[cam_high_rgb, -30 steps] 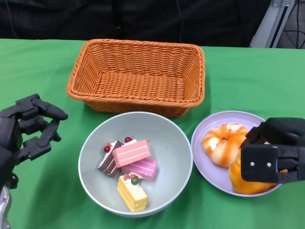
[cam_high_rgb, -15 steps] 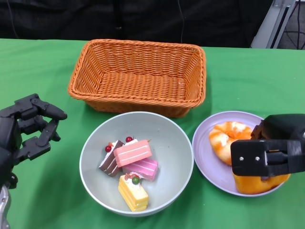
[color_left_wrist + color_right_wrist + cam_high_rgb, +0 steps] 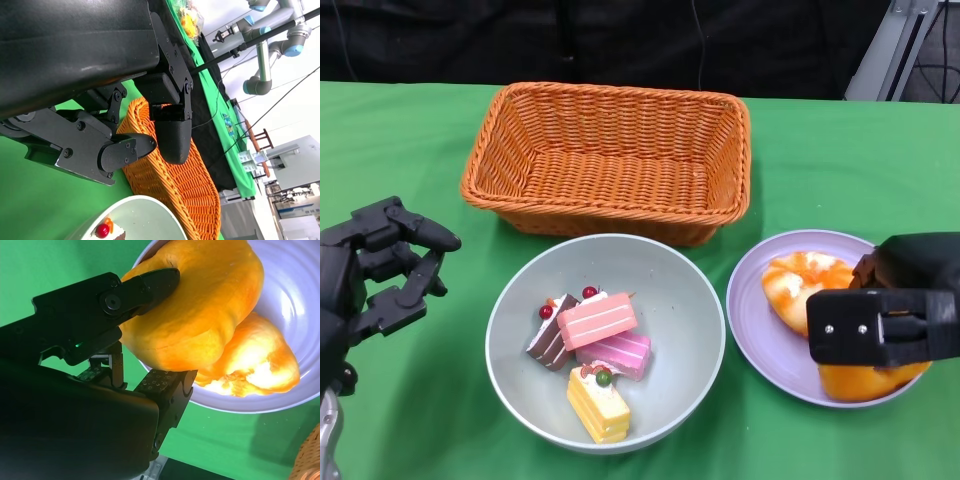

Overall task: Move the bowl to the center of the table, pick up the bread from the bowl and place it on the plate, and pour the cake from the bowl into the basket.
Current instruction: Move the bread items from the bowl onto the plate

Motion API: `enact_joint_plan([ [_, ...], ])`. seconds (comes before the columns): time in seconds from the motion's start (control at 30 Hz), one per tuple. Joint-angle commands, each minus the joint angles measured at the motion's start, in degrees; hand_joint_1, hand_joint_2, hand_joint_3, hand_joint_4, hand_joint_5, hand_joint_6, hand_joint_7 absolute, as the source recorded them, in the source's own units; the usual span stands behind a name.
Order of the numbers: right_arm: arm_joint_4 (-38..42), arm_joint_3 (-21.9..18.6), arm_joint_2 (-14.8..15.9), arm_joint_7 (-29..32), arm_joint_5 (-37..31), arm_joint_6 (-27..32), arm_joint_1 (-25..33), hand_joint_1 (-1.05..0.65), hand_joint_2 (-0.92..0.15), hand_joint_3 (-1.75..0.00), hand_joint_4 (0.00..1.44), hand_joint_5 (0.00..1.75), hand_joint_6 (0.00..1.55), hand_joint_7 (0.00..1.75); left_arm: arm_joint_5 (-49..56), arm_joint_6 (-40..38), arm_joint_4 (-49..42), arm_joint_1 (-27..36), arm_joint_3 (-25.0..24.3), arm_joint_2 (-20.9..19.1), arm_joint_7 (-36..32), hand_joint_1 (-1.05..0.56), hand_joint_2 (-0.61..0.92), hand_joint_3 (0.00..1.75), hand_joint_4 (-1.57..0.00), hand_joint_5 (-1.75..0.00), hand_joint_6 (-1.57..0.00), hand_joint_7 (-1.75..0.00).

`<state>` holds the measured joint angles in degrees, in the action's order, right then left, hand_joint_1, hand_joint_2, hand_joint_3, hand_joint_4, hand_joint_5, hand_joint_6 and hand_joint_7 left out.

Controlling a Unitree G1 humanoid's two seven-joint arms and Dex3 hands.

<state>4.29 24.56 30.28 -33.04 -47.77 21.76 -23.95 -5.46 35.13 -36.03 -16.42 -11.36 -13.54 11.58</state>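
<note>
Right hand (image 3: 885, 325) over the near right part of the purple plate (image 3: 752, 325), fingers (image 3: 145, 282) wrapped round an orange bread roll (image 3: 200, 305) and holding it, thumb side pressed under it in the right wrist view. Roll low over the plate, touching or almost touching a second piece of bread (image 3: 800, 283), glazed orange and white, lying on the plate's far half; contact with the plate surface itself not clear. In the head view only the roll's lower edge (image 3: 865, 382) visible beneath the hand.

Just left of the plate, a grey-green bowl (image 3: 675, 275) in the middle of the green table (image 3: 820, 160), with four cake slices (image 3: 595, 355) inside: pink, brown, yellow and another pink, clustered near its middle.

Beyond the bowl, an orange wicker basket (image 3: 610, 160), rim nearly touching the bowl's far edge.

Left hand (image 3: 375, 275) well apart at the table's left, fingers curved and nearly closed, holding nothing.
</note>
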Motion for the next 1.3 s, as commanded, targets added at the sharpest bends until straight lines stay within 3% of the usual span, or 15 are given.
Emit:
enact_joint_plan([
  [0.03, 0.8, -2.0, 1.3, -0.5, 1.2, 0.3, -0.5, -0.67, -0.92, -0.13, 0.84, 1.22, 0.66, 0.02, 0.4, 0.1, -0.1, 0.1, -0.2, -1.1, -0.4, -0.07, 0.73, 0.73, -0.8, -1.5, -0.84, -1.09],
  [0.27, 0.0, -2.7, 1.6, -2.1, 2.1, 0.5, -0.8, -0.67, -0.92, -0.13, 0.84, 1.22, 0.67, 0.02, 0.3, 0.2, -0.2, 0.1, -0.2, -1.1, -0.2, -0.06, 0.72, 0.76, -0.8, -1.5, -0.84, -1.1],
  [0.33, -1.3, -3.2, 2.0, -4.9, 3.1, 1.3, -1.3, -0.67, -0.92, -0.18, 0.75, 1.04, 0.72, 0.02, 0.3, 0.1, -0.2, 0.1, -0.2, -1.1, -0.2, -0.07, 0.72, 0.76, -0.8, -1.5, -0.84, -1.1],
  [0.37, -1.8, -3.4, 2.2, -6.0, 3.6, 1.6, -1.5, -0.67, -0.92, -0.19, 0.76, 0.75, 0.74, 0.01, 0.1, 0.1, -0.1, 0.1, -0.2, -1.1, -0.1, -0.07, 0.72, 0.76, -0.8, -1.5, -0.84, -1.1],
  [0.4, -2.1, -3.5, 2.3, -6.7, 3.9, 1.7, -1.6, -0.66, -0.92, -0.2, 0.78, 0.59, 0.75, 0.01, 0.0, 0.1, -0.2, 0.1, -0.3, -1.1, 0.1, -0.07, 0.72, 0.76, -0.8, -1.5, -0.83, -1.1],
  [0.53, -3.2, -4.1, 2.5, -8.3, 5.0, 1.8, -1.8, -0.65, -0.92, -0.21, 0.82, 0.37, 0.76, 0.0, 0.2, 0.6, -0.8, -0.1, -0.2, -1.2, 0.1, -0.06, 0.72, 0.76, -0.8, -1.5, -0.83, -1.11],
  [0.9, -4.7, -4.9, 2.5, -9.2, 6.3, 2.1, -2.2, -0.66, -0.92, -0.2, 0.85, 0.29, 0.74, 0.0, 0.5, 0.7, -1.2, -0.2, -0.2, -1.4, 0.0, -0.06, 0.73, 0.75, -0.81, -1.49, -0.84, -1.1],
  [1.3, -3.5, -4.9, 1.9, -3.5, 7.0, -0.1, -1.1, -0.67, -0.92, -0.16, 0.96, 0.31, 0.76, 0.01, 0.2, 0.7, -0.8, 0.0, -0.2, -1.3, 0.2, -0.06, 0.73, 0.73, -0.81, -1.49, -0.84, -1.1],
])
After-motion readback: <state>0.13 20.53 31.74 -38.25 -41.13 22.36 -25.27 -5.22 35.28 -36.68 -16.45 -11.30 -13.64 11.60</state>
